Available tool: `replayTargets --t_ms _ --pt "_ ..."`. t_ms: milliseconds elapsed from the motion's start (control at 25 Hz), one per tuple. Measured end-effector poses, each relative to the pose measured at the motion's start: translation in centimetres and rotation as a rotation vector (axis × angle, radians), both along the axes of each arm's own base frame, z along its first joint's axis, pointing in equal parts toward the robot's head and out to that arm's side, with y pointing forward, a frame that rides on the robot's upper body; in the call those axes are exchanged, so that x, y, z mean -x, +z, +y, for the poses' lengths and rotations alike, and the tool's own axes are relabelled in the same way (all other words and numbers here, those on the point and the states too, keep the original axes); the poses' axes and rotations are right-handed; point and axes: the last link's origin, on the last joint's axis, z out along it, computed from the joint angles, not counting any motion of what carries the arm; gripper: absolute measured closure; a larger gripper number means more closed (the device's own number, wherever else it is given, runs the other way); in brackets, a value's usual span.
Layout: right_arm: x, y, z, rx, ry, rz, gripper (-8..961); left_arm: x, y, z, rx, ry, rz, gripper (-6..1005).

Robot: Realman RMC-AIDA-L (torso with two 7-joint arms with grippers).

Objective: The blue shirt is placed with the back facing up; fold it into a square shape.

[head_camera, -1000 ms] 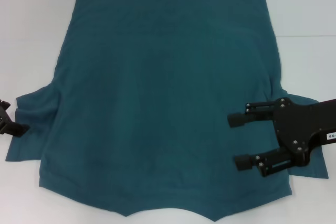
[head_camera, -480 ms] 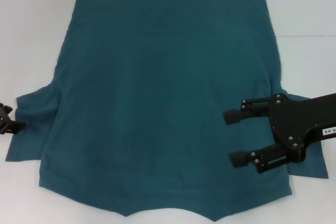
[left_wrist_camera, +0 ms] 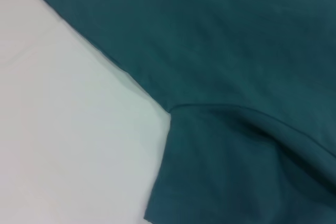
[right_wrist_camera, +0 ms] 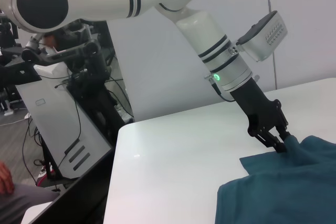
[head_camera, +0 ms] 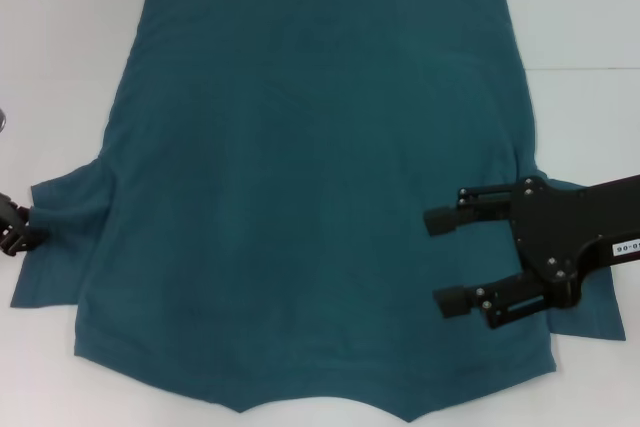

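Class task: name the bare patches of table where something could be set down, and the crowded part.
Bare table lies beside the shirt above each sleeve. The middle is all shirt. Crowded: the left hand at one sleeve, the open right hand over the other side.

The black right hand (head_camera: 438, 261), open-fingered over the right side of the large dark teal-blue short-sleeved shirt (head_camera: 300, 177), now sits a little farther left and slightly higher in the head view than a second ago, most of that shift coming in the first half-second. Its arm is tilted more steeply, so the two fingers point left and slightly down. The black left hand (head_camera: 14, 228), at the shirt's left sleeve edge, now shows slightly more of itself at the frame's left border, and its tip meets the sleeve fabric, which bunches slightly there.
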Motion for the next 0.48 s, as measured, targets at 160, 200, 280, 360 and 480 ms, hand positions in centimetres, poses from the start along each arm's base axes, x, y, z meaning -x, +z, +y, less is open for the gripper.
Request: replayTargets --t_ms 160,200,280,360,480 --pt "0.02 -0.03 0.01 -0.001 0.000 0.000 41 0.09 -0.04 0.13 -0.012 -0.002 0.004 691" --pt "0.01 -0.02 0.02 -0.002 -0.001 0.001 41 0.14 -0.10 0.12 -0.012 0.000 0.003 693" --pt "-0.01 0.01 0.03 -0.004 -0.002 0.002 41 0.25 -0.17 0.09 -0.014 0.003 0.000 697" --pt "-0.03 0.06 0.05 -0.006 -0.004 0.003 42 0.29 -0.28 0.08 -0.010 0.005 -0.001 740" --pt "-0.04 0.07 0.06 -0.007 -0.004 0.004 42 0.27 -0.52 0.07 0.000 0.006 -0.002 804"
